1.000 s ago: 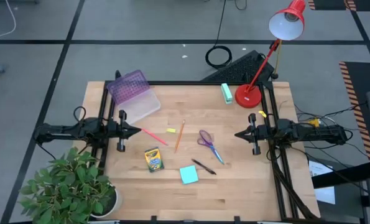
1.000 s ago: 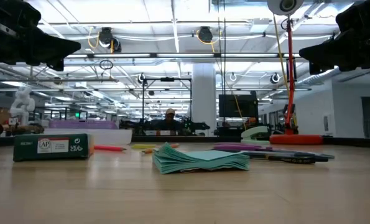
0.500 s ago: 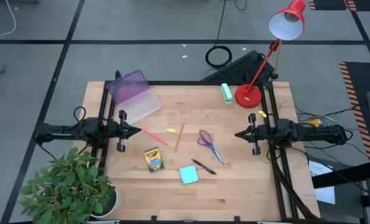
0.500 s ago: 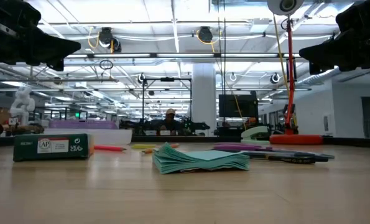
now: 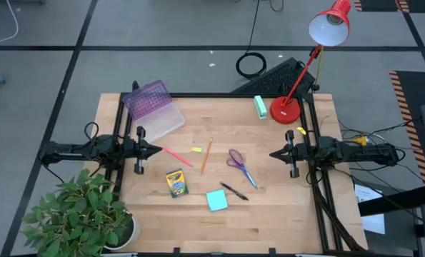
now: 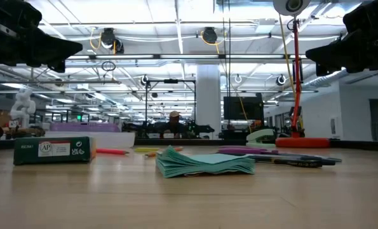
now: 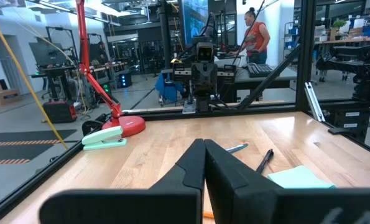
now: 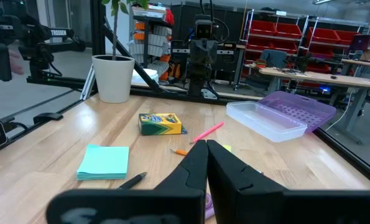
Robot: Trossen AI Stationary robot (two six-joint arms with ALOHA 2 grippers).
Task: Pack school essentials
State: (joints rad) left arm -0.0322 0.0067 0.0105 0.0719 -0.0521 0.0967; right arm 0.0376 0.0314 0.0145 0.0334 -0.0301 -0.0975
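Nothing has moved since the earlier frames: the left gripper and right gripper hover with fingers pressed together at opposite table edges, holding nothing. Between them on the wooden table lie the crayon box, sticky-note pad, black pen, scissors, orange pencil, pink pen and yellow eraser. An open purple-lidded case sits at the far left corner.

Pale, smooth wooden table; translucent plastic case; glossy red lamp.

Grey floor, red shelving, bright ceiling lights.
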